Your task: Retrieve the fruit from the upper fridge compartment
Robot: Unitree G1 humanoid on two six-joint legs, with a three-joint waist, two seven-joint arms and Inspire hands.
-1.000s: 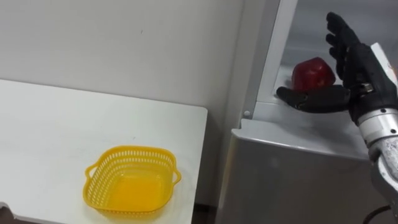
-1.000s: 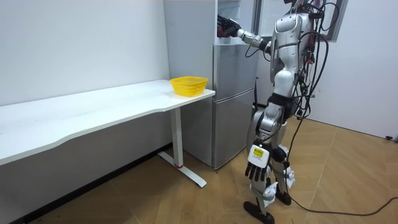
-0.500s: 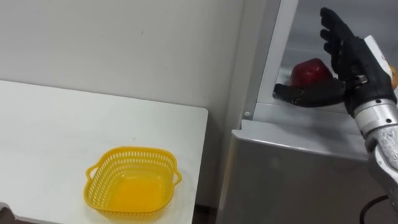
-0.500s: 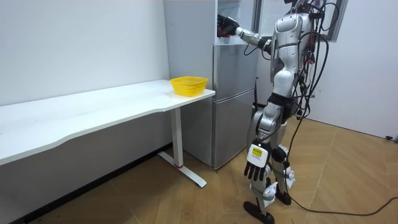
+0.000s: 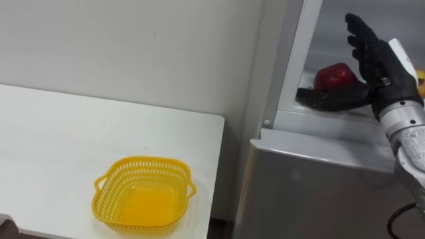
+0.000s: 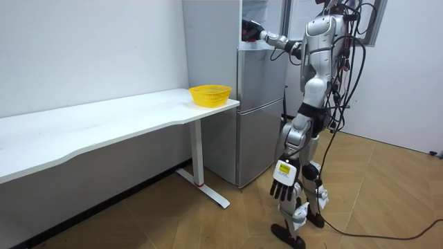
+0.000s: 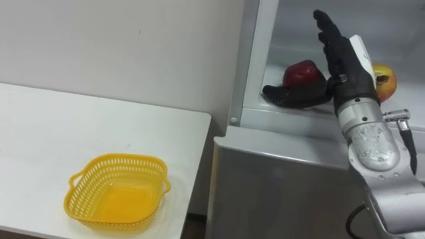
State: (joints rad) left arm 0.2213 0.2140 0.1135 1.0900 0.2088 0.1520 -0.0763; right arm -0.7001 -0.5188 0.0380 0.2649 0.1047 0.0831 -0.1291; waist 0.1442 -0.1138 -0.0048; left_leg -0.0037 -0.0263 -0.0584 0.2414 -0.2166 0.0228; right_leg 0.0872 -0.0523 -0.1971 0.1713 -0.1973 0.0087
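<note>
A red fruit (image 5: 334, 74) lies on the shelf of the open upper fridge compartment (image 5: 312, 116). My right hand (image 5: 373, 58) is open beside it on the right, with its fingers pointing up and its thumb stretched out low in front of the fruit. Whether the palm touches the fruit I cannot tell. In the right eye view the same red fruit (image 7: 302, 70) has a yellow-red fruit (image 7: 385, 81) further right, behind the right hand (image 7: 342, 54). My left hand (image 6: 282, 189) hangs open beside my leg.
A yellow mesh basket (image 5: 144, 197) stands empty near the right end of the white table (image 5: 60, 143), left of the fridge. The silver lower fridge door (image 5: 319, 189) is closed. I stand in front of the fridge (image 6: 256, 111) on a wooden floor.
My right hand has reached slightly further into the compartment, closing in on the red fruit. The left hand still hangs at my side.
</note>
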